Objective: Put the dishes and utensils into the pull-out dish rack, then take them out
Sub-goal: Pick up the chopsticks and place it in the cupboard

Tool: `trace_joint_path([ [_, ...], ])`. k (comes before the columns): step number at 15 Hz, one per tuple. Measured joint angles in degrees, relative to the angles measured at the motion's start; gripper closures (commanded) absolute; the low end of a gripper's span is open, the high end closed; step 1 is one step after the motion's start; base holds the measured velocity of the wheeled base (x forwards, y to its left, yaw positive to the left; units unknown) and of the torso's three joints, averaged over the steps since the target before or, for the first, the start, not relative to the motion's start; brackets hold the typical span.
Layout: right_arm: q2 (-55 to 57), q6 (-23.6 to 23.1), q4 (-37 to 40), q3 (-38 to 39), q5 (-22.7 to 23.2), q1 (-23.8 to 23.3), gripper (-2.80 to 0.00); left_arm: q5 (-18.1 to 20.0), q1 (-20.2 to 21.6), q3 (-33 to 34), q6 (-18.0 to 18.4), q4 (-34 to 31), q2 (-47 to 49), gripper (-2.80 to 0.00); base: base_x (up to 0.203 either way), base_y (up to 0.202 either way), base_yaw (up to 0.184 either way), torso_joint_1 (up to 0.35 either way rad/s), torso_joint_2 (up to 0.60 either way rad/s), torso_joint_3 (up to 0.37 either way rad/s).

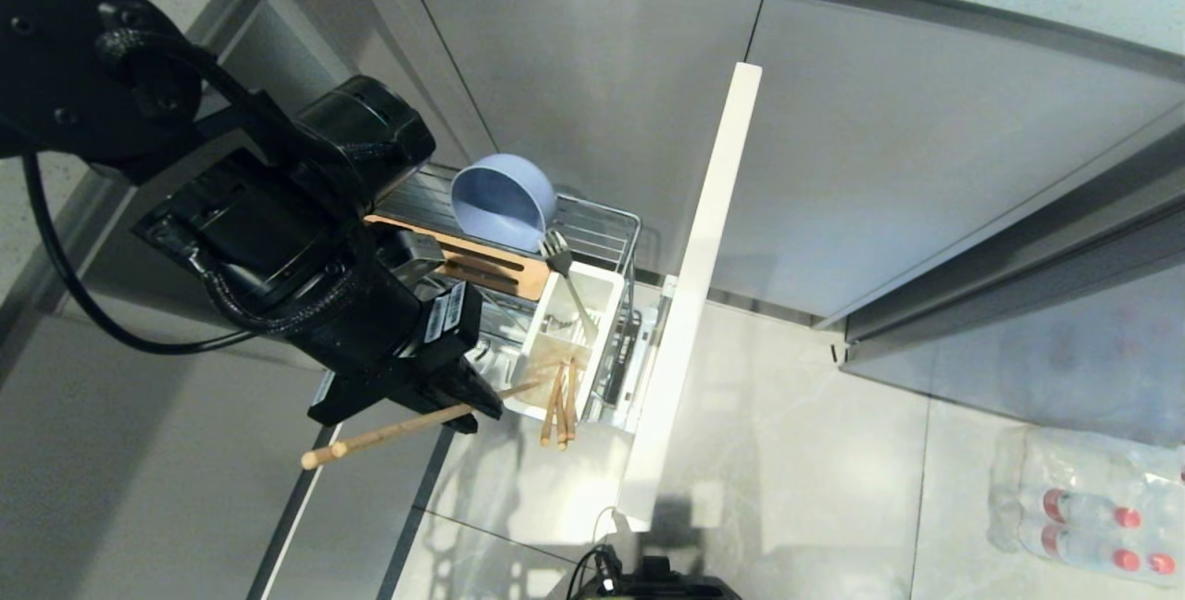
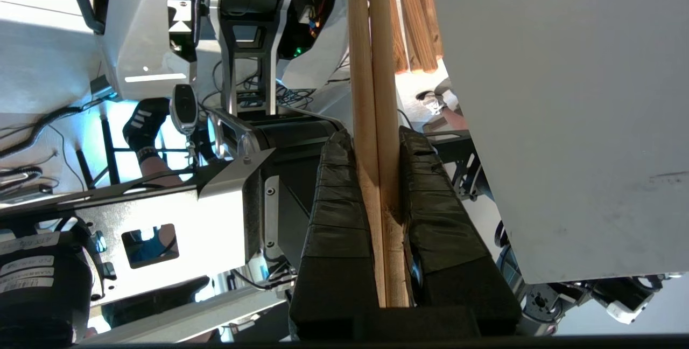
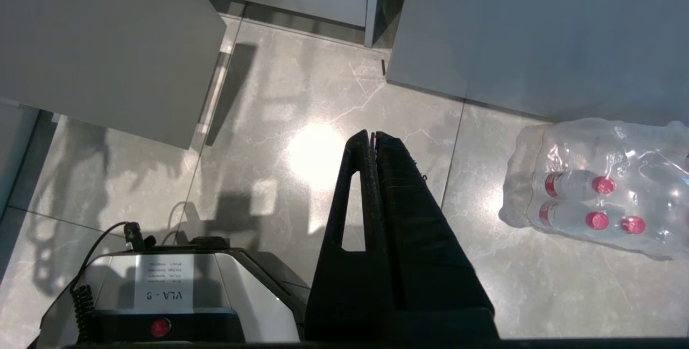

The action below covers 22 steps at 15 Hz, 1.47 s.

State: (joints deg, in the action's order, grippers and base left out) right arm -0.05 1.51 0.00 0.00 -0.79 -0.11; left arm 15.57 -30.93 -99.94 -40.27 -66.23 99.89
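- Beside the pull-out dish rack (image 1: 606, 239), left gripper (image 1: 477, 401) was clamped tight on the chopsticks (image 1: 407, 431), held outside the white utensil cup (image 1: 565, 341).
- Blue bowl (image 1: 503, 200) sat tilted in rack; fork (image 1: 567, 278) stood in cup.
- Right gripper (image 3: 372, 141) hung over floor, fingers pressed together, empty.

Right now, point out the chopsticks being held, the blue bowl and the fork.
chopsticks (image 2: 377, 123): left wrist view, on the shafts just beyond the fingers.
blue bowl (image 1: 502, 199): head view, on its inner wall.
fork (image 1: 556, 251): head view, on the tines.

Pull-out dish rack (image 1: 592, 220) half hidden — left arm (image 1: 305, 248) covers it
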Motion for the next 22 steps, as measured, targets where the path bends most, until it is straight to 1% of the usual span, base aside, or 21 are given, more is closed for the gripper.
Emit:
trace_joint_path([
  [12, 0.0, 0.0, 0.0, 0.0, 0.0, -0.02, 0.0, 0.0, 0.64, -0.34, -0.89, 0.35, 2.89, 0.0, 0.0, 0.0, 0.0, 0.0, 0.0, 0.0],
  [16, 0.0, 0.0, 0.0, 0.0, 0.0, 0.0, 0.0, 0.05, 1.17, -0.23, -3.0, 4.97, 4.74, 0.0, 0.0, 0.0, 0.0, 0.0, 0.0, 0.0],
  [22, 0.02, -0.02, 0.0, 0.0, 0.0, 0.0, 0.0, 0.11, 1.22, -1.6, -4.05, 6.81, 8.77, 0.0, 0.0, 0.0, 0.0, 0.0, 0.0, 0.0],
])
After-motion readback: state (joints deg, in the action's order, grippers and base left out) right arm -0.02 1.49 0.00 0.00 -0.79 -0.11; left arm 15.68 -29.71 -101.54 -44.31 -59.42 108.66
